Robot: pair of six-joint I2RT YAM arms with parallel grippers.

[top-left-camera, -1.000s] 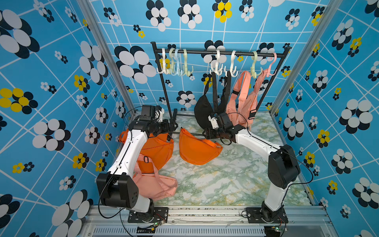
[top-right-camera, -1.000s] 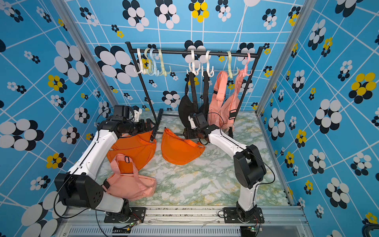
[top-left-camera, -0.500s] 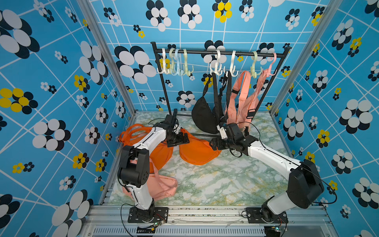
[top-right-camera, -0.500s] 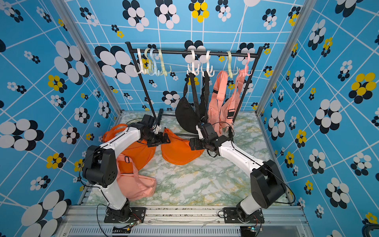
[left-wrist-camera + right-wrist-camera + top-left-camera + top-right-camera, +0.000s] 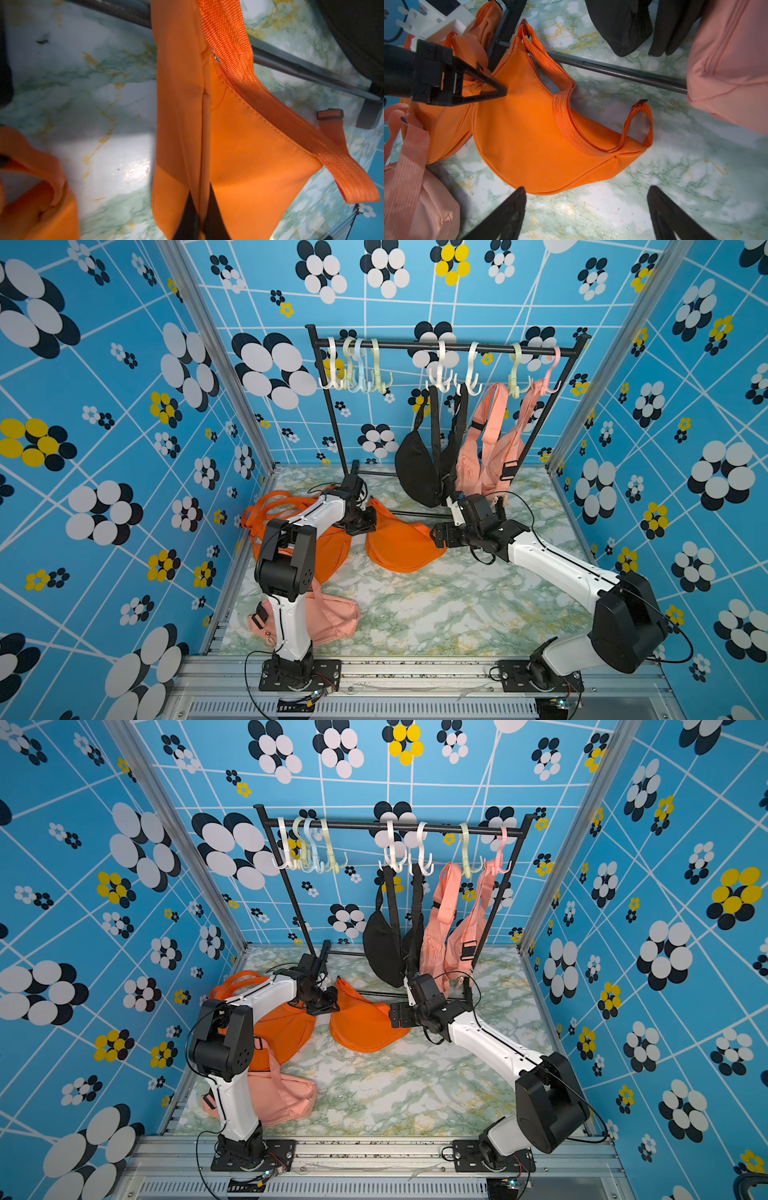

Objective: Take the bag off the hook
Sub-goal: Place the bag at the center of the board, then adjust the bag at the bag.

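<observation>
Your left gripper (image 5: 200,199) snapped shut mid-frame on orange bag (image 5: 401,547) corner, likely to drag it clear; right gripper (image 5: 586,191) gapes, empty.

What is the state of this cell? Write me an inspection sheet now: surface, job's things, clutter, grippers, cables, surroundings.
Surface: marble-pattern table, partly covered by bags.
Job's things: two black bags and two hanging pink bags on hooks of the rack; four hooks at its other end bare.
Clutter: orange bag, second orange bag and loose pink bag lie on the table.
Grippers: left gripper shut on the orange bag's end; right gripper open, fingers holding nothing.
Cables: black cable loops by the right wrist.
Surroundings: blue flowered walls on three sides.
</observation>
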